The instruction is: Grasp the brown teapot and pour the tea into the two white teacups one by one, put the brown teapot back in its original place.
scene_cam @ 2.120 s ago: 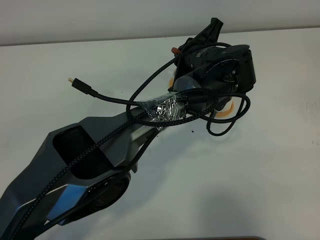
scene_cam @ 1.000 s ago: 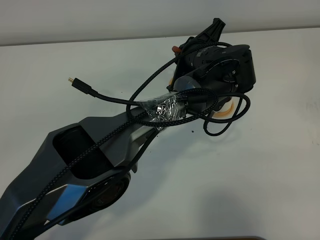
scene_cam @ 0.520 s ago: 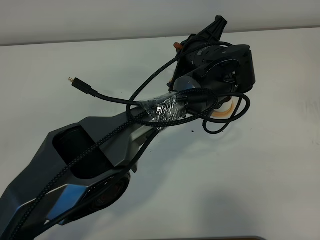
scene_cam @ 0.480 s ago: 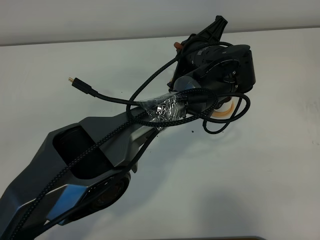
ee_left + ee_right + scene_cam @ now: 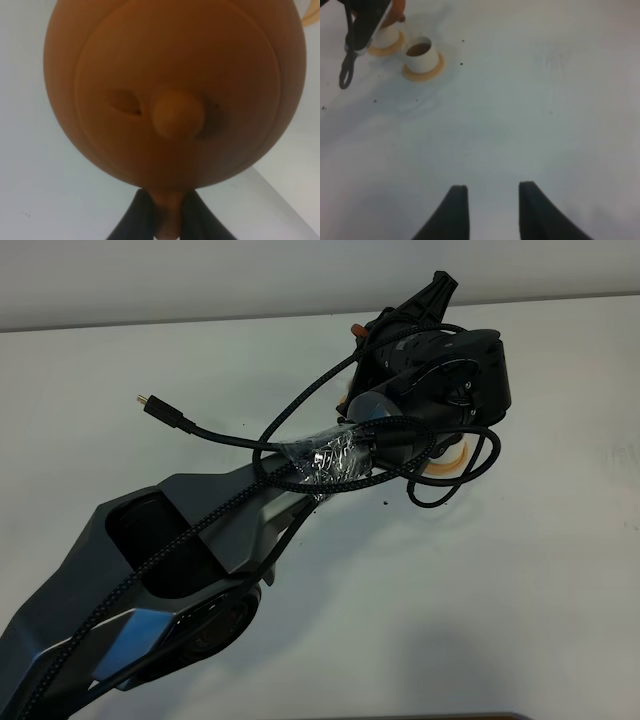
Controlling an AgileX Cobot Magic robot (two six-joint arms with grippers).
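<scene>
Pour stage, judged from the cups. The left fingers (image 5: pixel 136 222) are closed tight on the straight handle (image 5: pixel 168 220) of the brown teapot (image 5: pixel 170 90). The pot fills the left wrist view with its lid and knob (image 5: pixel 176 114) turned square toward that camera. In the high view the left arm (image 5: pixel 200 540) reaches up the middle of the tabletop (image 5: pixel 560 570) and its wrist housing hides nearly all of the pot. The relation that matters is that the pot's long axis, handle to spout, runs straight away from the left fingers, so the spout sits on the far side of the body and we cannot see it from the wrist. The right wrist view shows the nearer teacup (image 5: pixel 422 52) on its saucer (image 5: pixel 422 74) with dark liquid in it. The second teacup (image 5: pixel 390 34) stands just beside it, partly under the left wrist and its cable (image 5: pixel 347 70). We cannot tell whether that cup holds tea. We judge the nearer cup to be the current target, so the tilt should be made by rolling the left wrist along that axis. The right fingers (image 5: pixel 456 210) stand apart and empty over bare tabletop, well away from both cups, so the left arm is the working arm. The return mat does not show clearly in any view.
</scene>
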